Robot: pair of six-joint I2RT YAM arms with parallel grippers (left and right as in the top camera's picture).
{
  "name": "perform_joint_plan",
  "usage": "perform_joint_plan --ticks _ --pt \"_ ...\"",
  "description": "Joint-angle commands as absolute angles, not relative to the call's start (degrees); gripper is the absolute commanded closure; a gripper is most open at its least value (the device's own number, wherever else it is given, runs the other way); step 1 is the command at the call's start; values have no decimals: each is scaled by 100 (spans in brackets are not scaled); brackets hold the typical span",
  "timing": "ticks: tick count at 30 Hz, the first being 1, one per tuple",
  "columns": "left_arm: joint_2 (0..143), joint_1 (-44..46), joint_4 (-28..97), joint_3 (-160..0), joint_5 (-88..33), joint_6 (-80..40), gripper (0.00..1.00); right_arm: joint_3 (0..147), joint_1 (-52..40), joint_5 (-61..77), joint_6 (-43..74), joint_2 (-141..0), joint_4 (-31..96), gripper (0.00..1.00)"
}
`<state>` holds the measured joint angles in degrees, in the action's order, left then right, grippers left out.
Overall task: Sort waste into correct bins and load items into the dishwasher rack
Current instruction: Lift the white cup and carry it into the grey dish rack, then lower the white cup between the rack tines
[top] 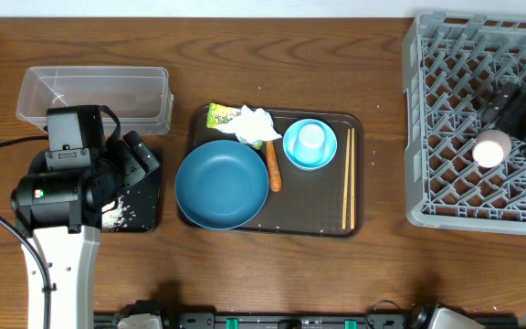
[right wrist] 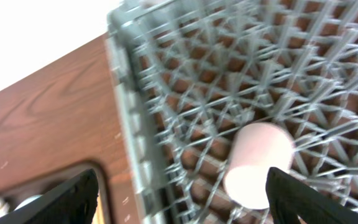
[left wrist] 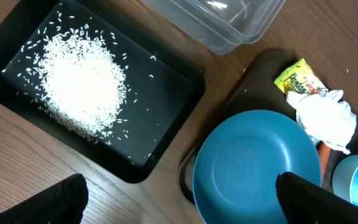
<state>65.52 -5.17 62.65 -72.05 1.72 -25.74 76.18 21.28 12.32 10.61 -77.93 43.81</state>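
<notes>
Dark wood-grain table (top: 382, 274) fills the overhead view, with the grey dishwasher rack (top: 446, 119) at 3 o'clock. One white cup (top: 492, 148) lies on its side on the rack's lattice floor. The right claw (right wrist: 182, 199) hangs over it, fingers spread wide and gripping nothing; the cup sits between them, nearer the one at the wrist view's 4 o'clock.

At the table's centre is a brown serving tray (top: 318, 206). A dark blue plate (top: 220, 183) fills its 8 o'clock corner, and a light blue bowl (top: 296, 155) with a second white cup (top: 311, 137) inside stands at 1 o'clock. Wooden chopsticks (top: 349, 178) lie along the 3 o'clock edge. A carrot (top: 274, 172) lies between plate and bowl. At 11 o'clock a crumpled tissue (top: 254, 126) overlaps the yellow-green wrapper (top: 219, 115).

The clear tub (top: 99, 91) sits at 10 o'clock. Just below it, at 9 o'clock, the black tray (left wrist: 166, 93) holds a heap of white rice (left wrist: 79, 87). The left claw (left wrist: 180, 190) hovers wide apart and empty over the gap between black tray and plate.
</notes>
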Motion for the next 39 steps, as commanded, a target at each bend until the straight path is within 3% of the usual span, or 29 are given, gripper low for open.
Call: perform_joint_plan --ticks 1,3,6,9,15,25,34,39 --pt "6558 -550 6276 -7299 220 -2624 1 7671 1787 722 1181 -7854 4609 21" --pt "6558 -550 6276 -7299 217 -2624 1 7638 1673 5 1468 -7996 4762 34" --pt "6558 -550 6276 -7299 217 -2624 1 7601 1658 -521 1907 -8394 4912 63" --pt "6558 -550 6276 -7299 217 -2624 1 7601 1710 -657 2069 -8812 4921 78" --pt "6558 -550 6276 -7299 217 -2624 1 7601 1966 -659 2126 -9325 4858 84" --pt "6558 -550 6276 -7299 217 -2624 1 7601 2408 -217 2003 -9581 4598 84" --pt "6558 -550 6276 -7299 217 -2624 1 7601 2421 449 1852 -9664 4746 95" --pt "6558 -550 6276 -7299 217 -2624 1 7601 2421 454 1815 -9664 4871 96"
